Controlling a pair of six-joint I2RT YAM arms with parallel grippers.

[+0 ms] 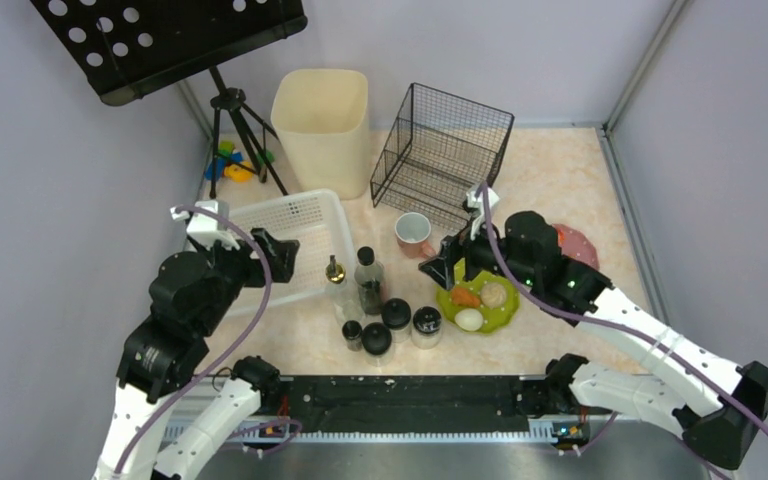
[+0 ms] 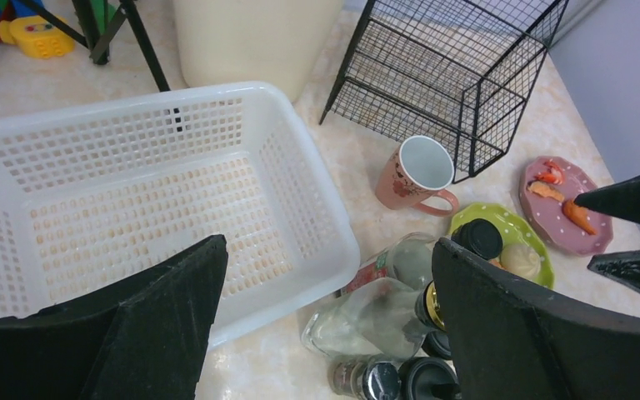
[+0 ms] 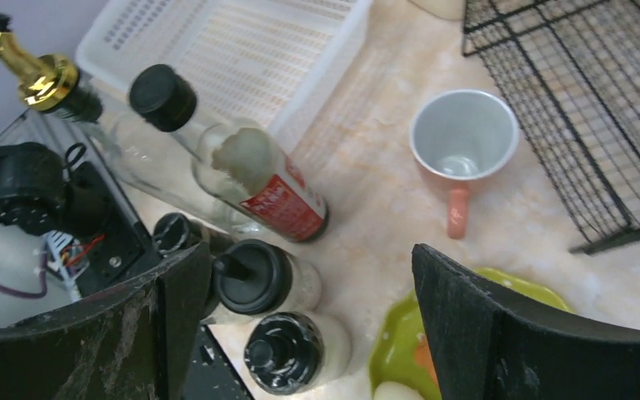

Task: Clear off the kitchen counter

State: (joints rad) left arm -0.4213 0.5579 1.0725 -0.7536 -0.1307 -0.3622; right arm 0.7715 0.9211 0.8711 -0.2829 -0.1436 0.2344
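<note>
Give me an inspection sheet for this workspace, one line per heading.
Surface: kitchen counter, beige marble, loaded with items.
Job's things: white basket empty; pink mug upright near the wire basket; green plate and pink plate carry food; glass bottles and black-capped jars clustered in front.
Clutter: cream bin, black stand, toys in the far left corner.
Tools: left tool open over the white basket; right tool open at the green plate's edge; both empty.
Cables: purple cables, one looped along each arm.
Surroundings: grey walls; black rail at the near edge.
</note>
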